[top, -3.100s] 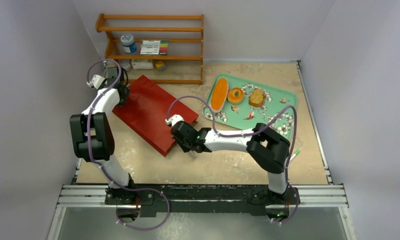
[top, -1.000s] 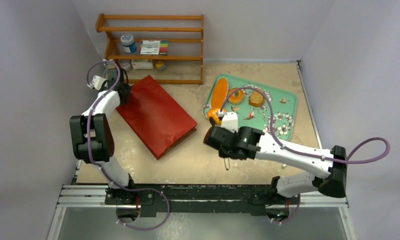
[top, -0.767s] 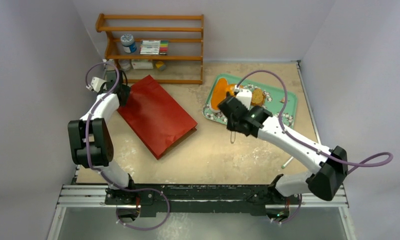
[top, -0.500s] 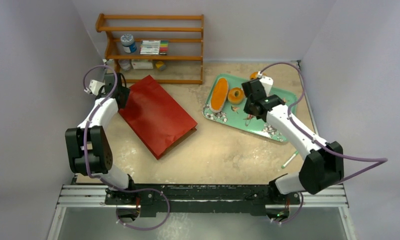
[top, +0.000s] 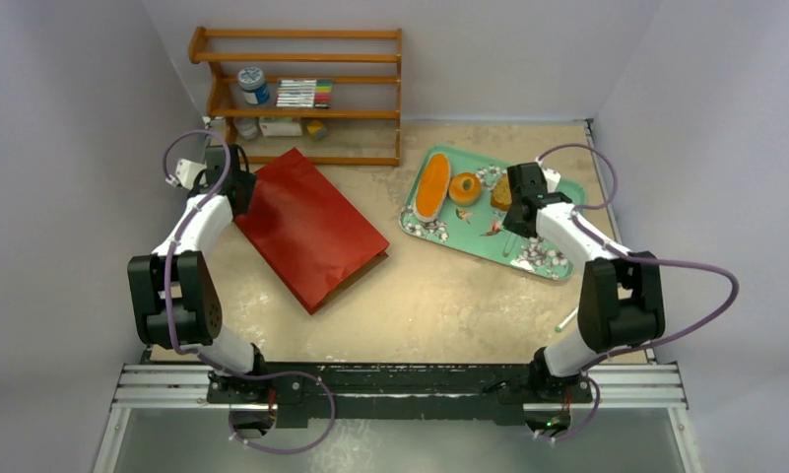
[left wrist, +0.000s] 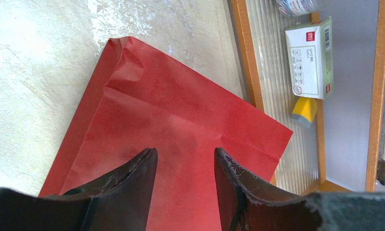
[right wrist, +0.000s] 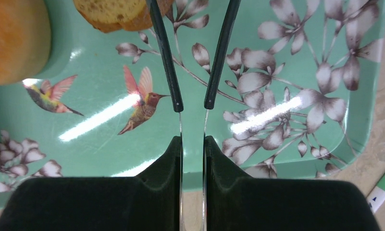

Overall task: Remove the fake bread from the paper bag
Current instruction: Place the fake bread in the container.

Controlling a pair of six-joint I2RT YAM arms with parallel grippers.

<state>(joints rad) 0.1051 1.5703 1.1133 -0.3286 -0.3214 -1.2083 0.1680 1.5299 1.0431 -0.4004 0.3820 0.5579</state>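
**Two arms, one bag.** The left hand (left wrist: 184, 154), jaws parted and empty, hangs over the closed far end of the red paper bag (left wrist: 180, 106). We cannot tell whether its tips touch the paper. The bag lies flat on the table (top: 449, 296), its brown-lined mouth toward the arms.

Across the table, the right hand (right wrist: 192, 144) points down at the flowered green tray (right wrist: 84, 154). Its jaws are drawn to a slim gap, with no bread in them. Two thin dark prongs (right wrist: 164, 53) run forward from that gap, and we cannot tell whether the hand is clamped on them or merely nearly closed.

Just past the prongs lies the slice (right wrist: 118, 12), the round bun (right wrist: 12, 38) to its left and the long loaf (top: 430, 187) beyond. All the fake bread (top: 464, 187) we can see sits on the tray, none at the bag.

We judge the pieces light and firm, with rounded crusts apt to slip, so best pinched across the narrow middle. The bag looks thin, easily creased and likely to slide unless pinned at its far end.
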